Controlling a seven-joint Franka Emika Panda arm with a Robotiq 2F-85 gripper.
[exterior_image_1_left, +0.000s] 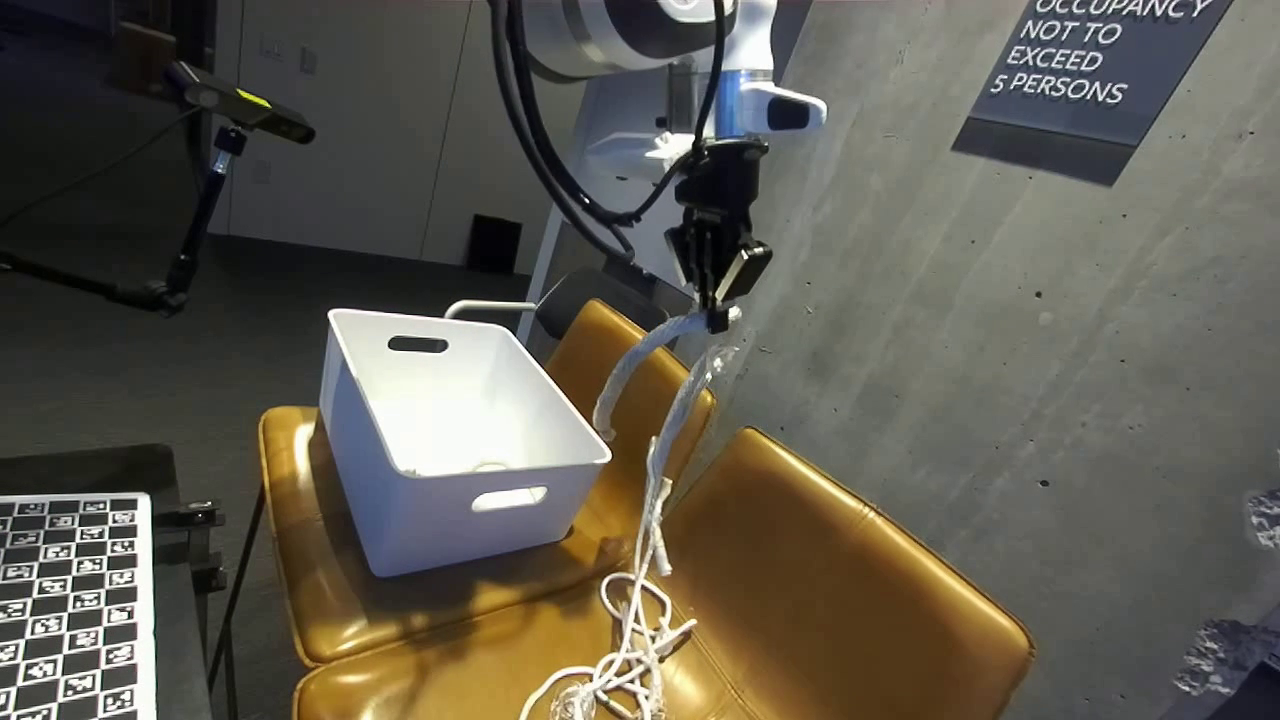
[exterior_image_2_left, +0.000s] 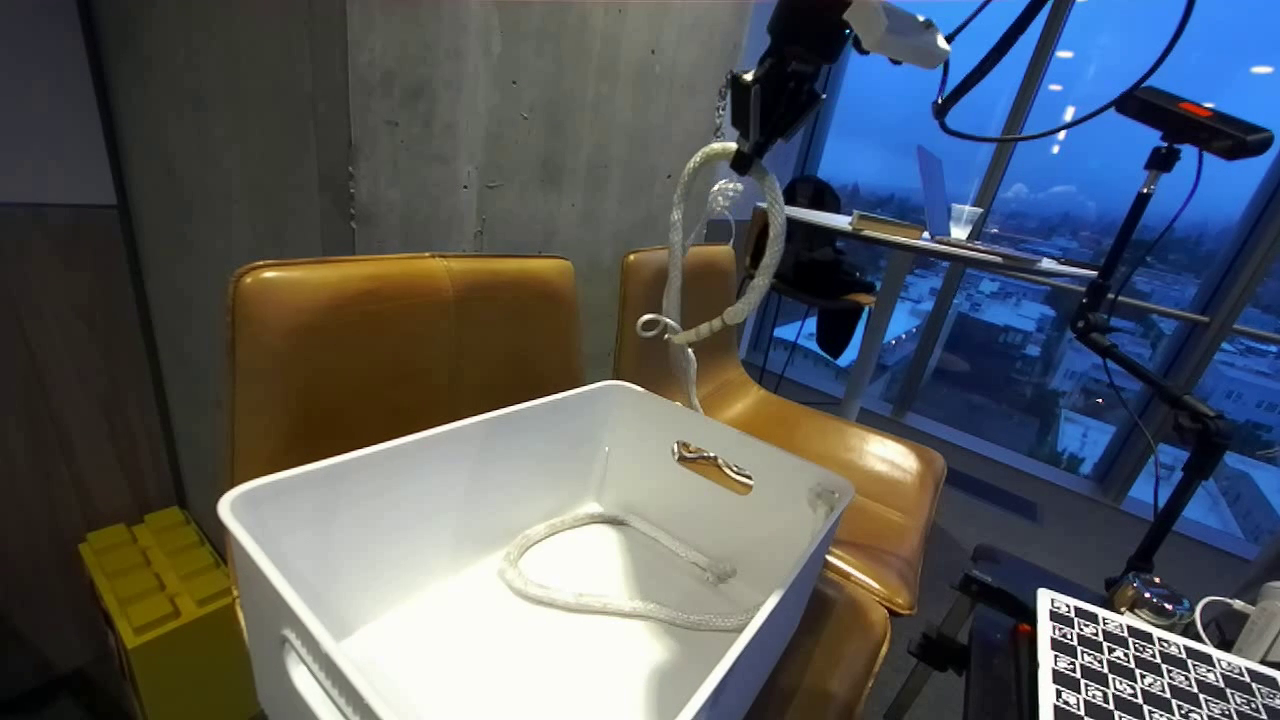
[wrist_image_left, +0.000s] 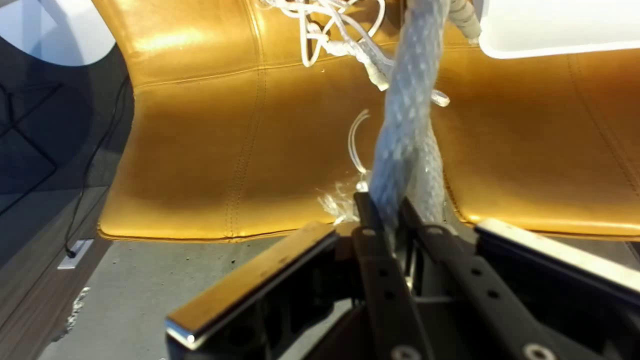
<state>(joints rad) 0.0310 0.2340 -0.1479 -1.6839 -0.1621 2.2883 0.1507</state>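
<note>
A thick braided rope (wrist_image_left: 410, 90) is pinched by the gripper (wrist_image_left: 386, 205) near the tan chairs (exterior_image_1_left: 840, 580). More rope (exterior_image_2_left: 640, 608) is contained in the white bin (exterior_image_2_left: 450, 500).

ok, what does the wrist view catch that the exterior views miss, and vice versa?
Wrist only: a small white plate at lower left.

Exterior only: the patterned board, in both exterior views; a loose rope inside the white bin, in an exterior view; the wall sign, in an exterior view.

Shared: the gripper closed on a thick rope; tan chairs; the bin, just part of it at wrist.
</note>
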